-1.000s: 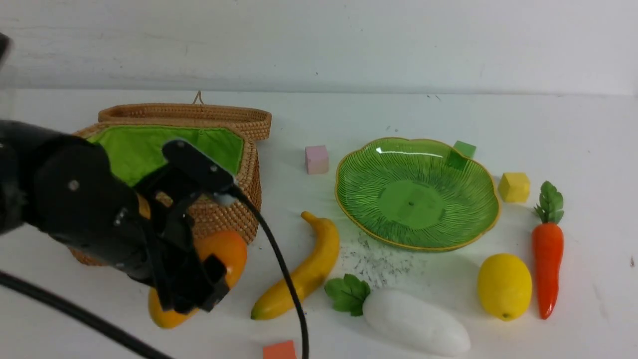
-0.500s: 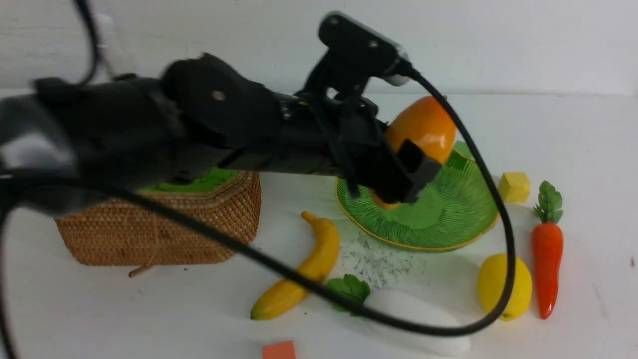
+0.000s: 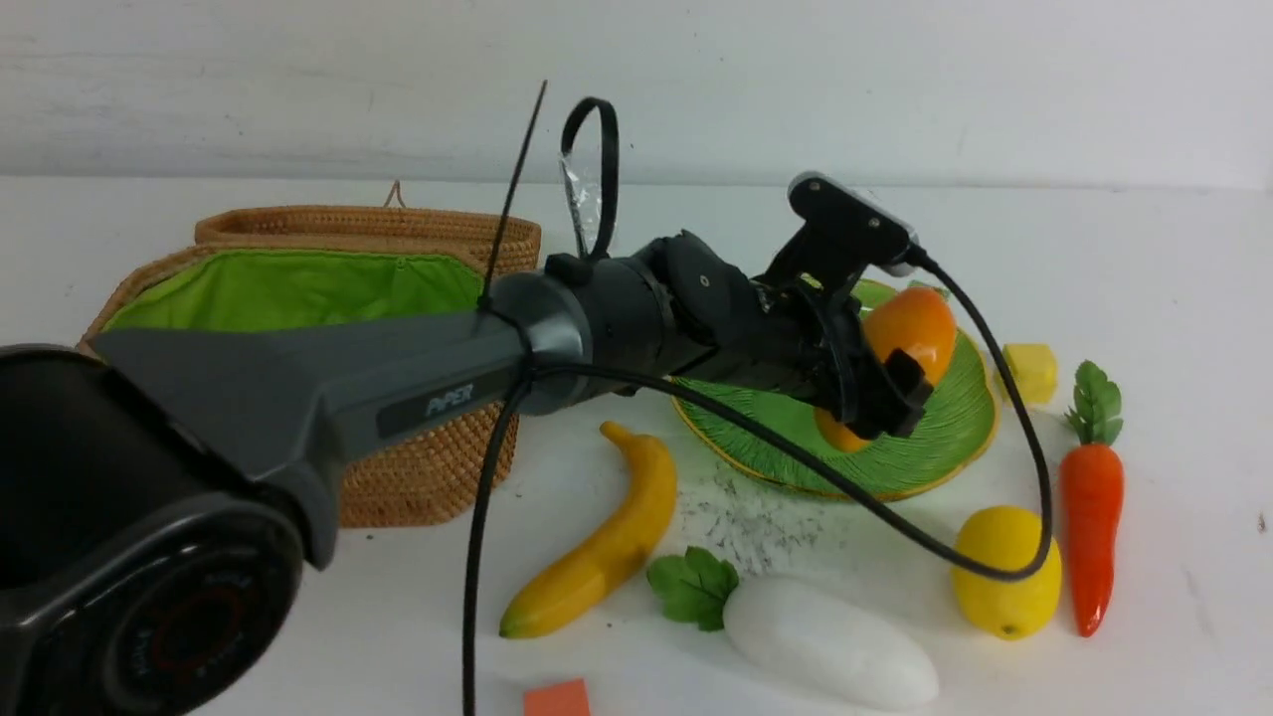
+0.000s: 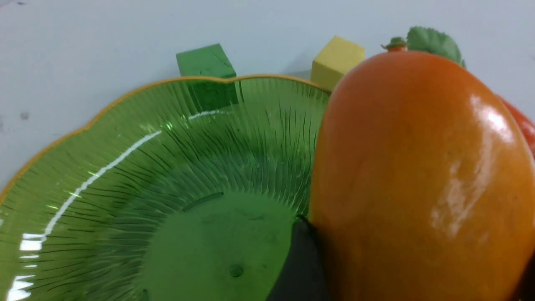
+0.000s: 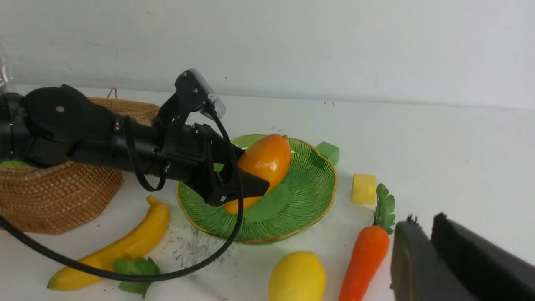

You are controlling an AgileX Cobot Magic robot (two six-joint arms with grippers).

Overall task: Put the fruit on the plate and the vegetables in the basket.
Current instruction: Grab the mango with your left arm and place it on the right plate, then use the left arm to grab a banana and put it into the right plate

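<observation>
Front view: left claw [image 3: 883, 383] grips mango [image 3: 910, 323] over plate [image 3: 957, 420]

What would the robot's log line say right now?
left gripper: shut on mango | mango: over plate | banana, lemon: on table

glossy plastic-looking mango [image 4: 422, 179], ribbed shiny glass plate [image 4: 125, 159], rough woven wicker basket [image 3: 438, 457] w/ cloth lining.

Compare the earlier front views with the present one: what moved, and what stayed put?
The left pincer, shut on the mango, carried it from the table in front of the basket up and to the right, then lowered it to the plate, where it is held now. The banana, lemon, radish, carrot, basket and plate stayed where they were.
</observation>
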